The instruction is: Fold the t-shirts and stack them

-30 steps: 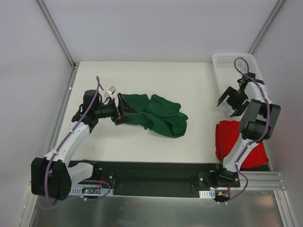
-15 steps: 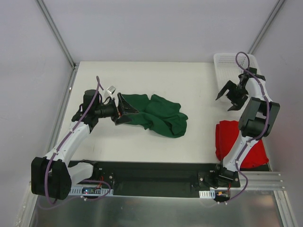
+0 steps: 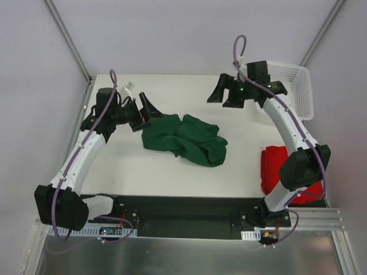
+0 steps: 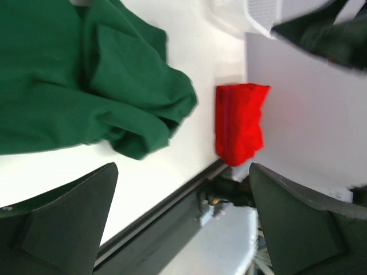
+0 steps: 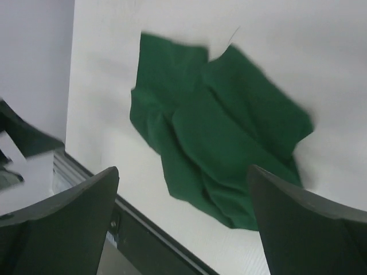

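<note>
**A:** Two shirts on the table (image 3: 241,149). The green shirt (image 3: 183,137) lies crumpled a little left of centre. The red shirt (image 3: 287,172) sits folded at the near right edge, well apart from it.

**B:** Only the overhead view shows both arms in full. The left gripper (image 3: 144,113) is just beside the green shirt's left edge; there is no contact. The right gripper (image 3: 223,96) is over the far side of the table, near the basket (image 3: 303,74).

**A:** Jaws?

**B:** Both are spread wide with nothing held. In the left wrist view the fingers (image 4: 63,223) are dark and wedge-shaped, with bare table in the gap. In the right wrist view the fingers (image 5: 57,223) are the same, framing the green shirt from above.

**A:** What do the wrist views add?

**B:** The left wrist view catches the red shirt side-on: a compact bright block with a creased face. Overhead, the right arm hides part of it. The right wrist view gives the green shirt's full outline. It is lumpy, with overlapping folds and one flatter corner, and the cloth is soft and matte.

**A:** Basket?

**B:** White plastic, rectangular, with mesh walls, at the far right corner. It is only a pale blur in the left wrist view.
</note>
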